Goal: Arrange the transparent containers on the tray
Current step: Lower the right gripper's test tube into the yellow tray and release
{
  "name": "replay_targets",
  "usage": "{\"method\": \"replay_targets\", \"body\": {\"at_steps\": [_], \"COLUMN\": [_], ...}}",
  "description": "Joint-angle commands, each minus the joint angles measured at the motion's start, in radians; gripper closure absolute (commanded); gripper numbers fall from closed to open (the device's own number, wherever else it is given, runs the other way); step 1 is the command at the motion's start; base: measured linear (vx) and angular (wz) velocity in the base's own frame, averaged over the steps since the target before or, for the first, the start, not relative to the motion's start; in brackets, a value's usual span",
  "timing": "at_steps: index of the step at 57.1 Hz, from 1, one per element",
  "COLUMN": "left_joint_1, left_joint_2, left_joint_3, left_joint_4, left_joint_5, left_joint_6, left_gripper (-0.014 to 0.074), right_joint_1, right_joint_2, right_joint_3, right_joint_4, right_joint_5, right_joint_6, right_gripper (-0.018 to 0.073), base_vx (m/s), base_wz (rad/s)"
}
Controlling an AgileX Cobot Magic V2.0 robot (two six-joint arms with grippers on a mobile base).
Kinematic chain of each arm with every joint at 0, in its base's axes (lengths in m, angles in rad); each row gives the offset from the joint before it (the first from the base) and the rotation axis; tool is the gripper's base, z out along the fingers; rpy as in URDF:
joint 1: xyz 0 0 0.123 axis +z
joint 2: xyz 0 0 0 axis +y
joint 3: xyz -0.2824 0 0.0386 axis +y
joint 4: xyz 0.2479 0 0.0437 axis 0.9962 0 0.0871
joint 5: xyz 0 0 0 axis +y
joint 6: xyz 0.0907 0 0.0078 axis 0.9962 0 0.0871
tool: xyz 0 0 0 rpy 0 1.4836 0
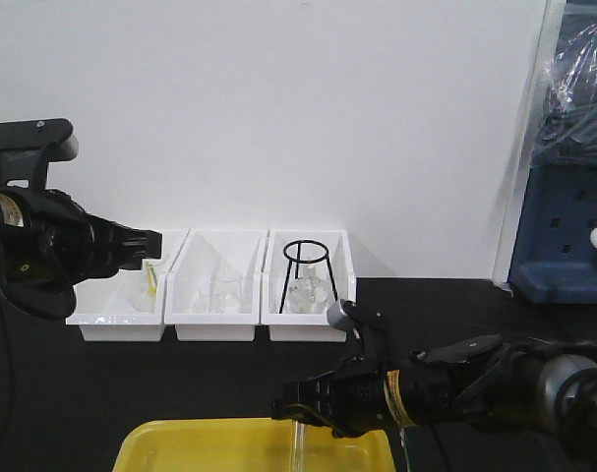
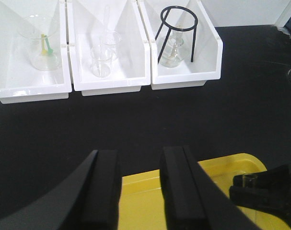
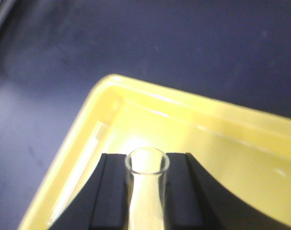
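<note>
The yellow tray lies at the table's front edge. My right gripper hangs over the tray's right part, shut on a transparent container, a clear test tube that points down into the tray. In the right wrist view the tube is pinched between both black fingers of the gripper, open rim up, above the tray's corner. My left gripper is raised well in front of the bins. Its wrist view shows that gripper open and empty, the tray's rim below it, and the right gripper at lower right.
Three white bins stand in a row at the back; they hold glass beakers, a flask and a black tripod stand. Blue equipment stands at far right. A faint clear streak lies along the tray's left wall.
</note>
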Motion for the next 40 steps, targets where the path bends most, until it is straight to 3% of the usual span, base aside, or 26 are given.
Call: {"method": "replay_targets", "body": {"at_steps": [1,11,23,31,40], "left_joint_1": [-0.005,-0.005,-0.005,-0.005,-0.005], "left_joint_2": [-0.036,-0.036,-0.036,-0.036,-0.036], "left_joint_3": [-0.03,-0.03,-0.03,-0.03,-0.03], "left_joint_4": [0.005,-0.002,-0.002,-0.002,-0.002], "left_joint_5": [-0.067,-0.054,-0.039,-0.037,-0.037], "left_joint_6": [0.003,0.003,0.003,0.003,0.003], "left_gripper": [0.0242,0.0242,0.0242,0.0242,0.0242], "right_joint_1": [-0.006,-0.006,-0.003,-0.003,-0.003], "right_joint_2": [-0.025,0.011,0.053,0.072,0.073], "right_joint_3": [-0.031,-0.031,-0.03,-0.029,-0.029], "right_joint_4": [0.028,0.027,-0.001,-0.003,-0.002], "right_joint_5": [0.021,0.099,0.066,0.028,0.03], "right_joint_6": [-0.002,-0.002,-0.003,-0.003,-0.003], "right_gripper": [0.0571,0.0568,0.0536,0.0456,0.0286], "base_vx": [0.0,0.0,0.0,0.0,0.0], "base_wz": [0.0,0.0,0.0,0.0,0.0]}}
